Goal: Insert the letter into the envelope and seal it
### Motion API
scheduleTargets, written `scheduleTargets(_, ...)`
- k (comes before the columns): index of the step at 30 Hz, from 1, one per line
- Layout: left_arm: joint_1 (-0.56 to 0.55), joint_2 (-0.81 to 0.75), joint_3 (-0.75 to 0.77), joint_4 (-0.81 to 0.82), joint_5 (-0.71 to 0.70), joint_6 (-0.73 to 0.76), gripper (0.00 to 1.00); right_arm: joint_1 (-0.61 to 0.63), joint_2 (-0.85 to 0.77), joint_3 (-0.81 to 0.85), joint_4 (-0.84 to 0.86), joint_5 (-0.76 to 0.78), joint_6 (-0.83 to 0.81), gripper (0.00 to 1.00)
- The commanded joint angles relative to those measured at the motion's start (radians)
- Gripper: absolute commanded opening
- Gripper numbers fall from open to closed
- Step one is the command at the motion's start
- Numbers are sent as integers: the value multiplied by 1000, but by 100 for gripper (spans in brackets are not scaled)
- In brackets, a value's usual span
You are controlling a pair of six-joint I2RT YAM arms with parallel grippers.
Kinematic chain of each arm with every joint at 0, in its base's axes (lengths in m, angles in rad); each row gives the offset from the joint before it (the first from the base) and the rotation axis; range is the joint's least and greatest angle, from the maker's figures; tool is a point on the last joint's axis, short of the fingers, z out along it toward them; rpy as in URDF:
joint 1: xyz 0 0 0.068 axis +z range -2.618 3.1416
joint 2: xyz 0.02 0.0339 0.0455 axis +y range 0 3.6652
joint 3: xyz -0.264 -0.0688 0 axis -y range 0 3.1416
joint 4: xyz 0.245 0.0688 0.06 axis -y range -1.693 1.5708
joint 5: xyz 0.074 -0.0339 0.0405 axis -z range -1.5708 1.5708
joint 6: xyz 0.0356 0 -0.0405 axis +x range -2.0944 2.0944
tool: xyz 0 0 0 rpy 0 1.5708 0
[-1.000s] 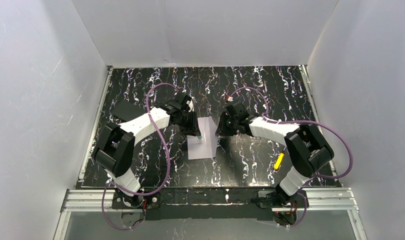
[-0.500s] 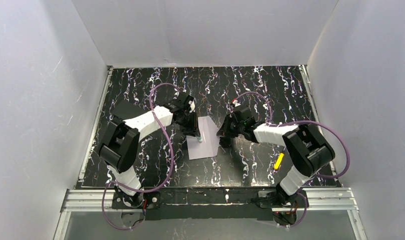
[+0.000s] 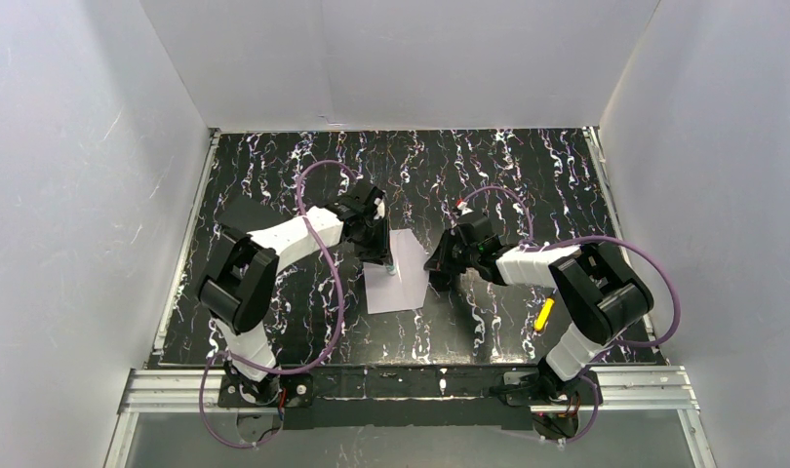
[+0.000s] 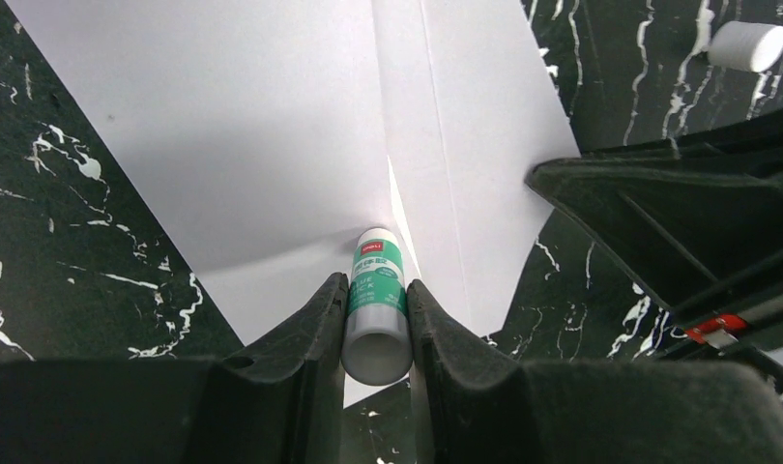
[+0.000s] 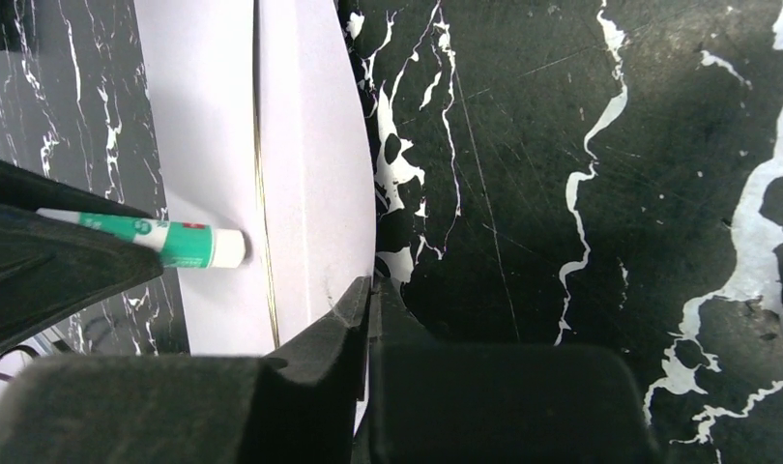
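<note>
Now that the R hand (image 5: 368, 287) has moved in and pinched shut on the envelope's (image 3: 397, 283) right edge mid-worktop (image 3: 528, 175), the sheet's steadied. L hand (image 4: 376, 290) stays clamped on the glue stick (image 4: 376, 324), tip on paper. The letter (image 5: 263, 222) shows only as a tan sliver, prob. inside, so gluing/sealing looks next.

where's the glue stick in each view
Top external: glue stick at picture centre, over the left part of the envelope.
Left wrist: bottom centre, clamped between the fingers.
Right wrist: left side, lying crosswise, cap end pointing right.
Shared landmark: the envelope, under the glue stick in all three.
</note>
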Motion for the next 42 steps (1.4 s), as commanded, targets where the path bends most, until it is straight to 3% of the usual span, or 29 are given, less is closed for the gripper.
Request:
scheduleTargets(1, -11, 31, 36, -37, -44, 13, 0, 0, -19, -9, 21, -12, 0, 18)
scheduleTargets(4, -11, 49, 39, -54, -44, 14, 0, 0, -51, 0, 5, -20, -8, 42)
scheduleTargets(8, -11, 57, 35, -74, -57, 14, 0, 0, -144, 23, -40, -5, -37, 52)
scheduleTargets(12, -11, 60, 33, -83, -58, 9, 0, 2, -283, -14, 1, -21, -77, 49)
scheduleTargets(14, -11, 61, 32, -84, -55, 3, 0, 17, -321, -53, 77, -109, -92, 45)
scheduleTargets(20, -11, 63, 36, -85, -51, -5, 0, 100, -199, -37, 80, -188, -93, 25)
scheduleTargets(26, -11, 62, 36, -85, -41, -10, 0, 121, -56, -34, 134, -231, -44, 33)
scheduleTargets(32, -11, 51, 31, -85, -40, -10, 0, 121, 69, -43, 256, -313, 27, 32)
scheduleTargets(42, -11, 46, 46, -86, -45, -13, 0, 121, 66, -42, 137, -296, -8, 29)
